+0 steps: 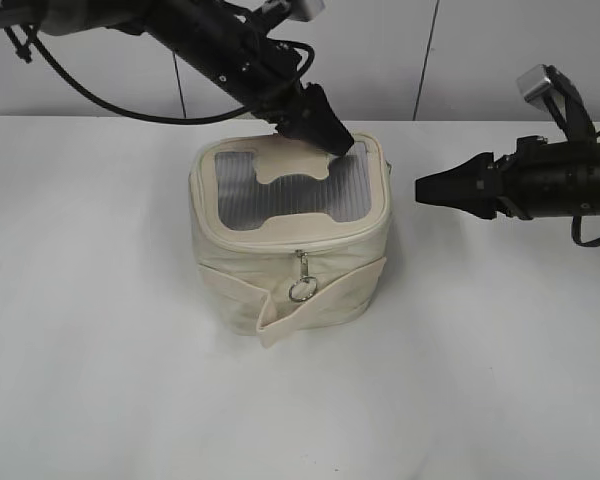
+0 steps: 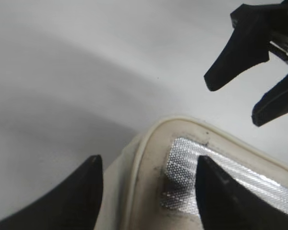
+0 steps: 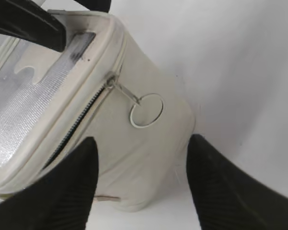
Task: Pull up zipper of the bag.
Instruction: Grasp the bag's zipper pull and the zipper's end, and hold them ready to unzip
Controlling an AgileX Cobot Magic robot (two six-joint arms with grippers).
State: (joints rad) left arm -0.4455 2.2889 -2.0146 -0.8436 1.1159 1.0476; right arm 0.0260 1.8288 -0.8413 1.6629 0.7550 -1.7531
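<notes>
The cream bag (image 1: pixel 230 262) stands at the table's middle, its grey mesh top (image 1: pixel 280 205) facing up. The zipper (image 1: pixel 280 245) runs round the top rim, and one silver pull with a ring (image 1: pixel 302 285) hangs at the front. My left gripper (image 1: pixel 332 138) is open at the bag's back right corner. In the left wrist view (image 2: pixel 149 159) one finger rests on the mesh and the other is outside the rim (image 2: pixel 144 158). My right gripper (image 1: pixel 425 188) is open and apart from the bag's right side. In the right wrist view (image 3: pixel 141 140) a second ring pull (image 3: pixel 146 110) hangs there, with dark open zip teeth (image 3: pixel 77 124) beside it.
The white table (image 1: pixel 100 350) carries only the bag. A pale wall with dark seams (image 1: pixel 430 50) stands behind. A loose cream strap end (image 1: pixel 270 325) sticks out at the bag's front. The right gripper's fingers show in the left wrist view (image 2: pixel 237 100).
</notes>
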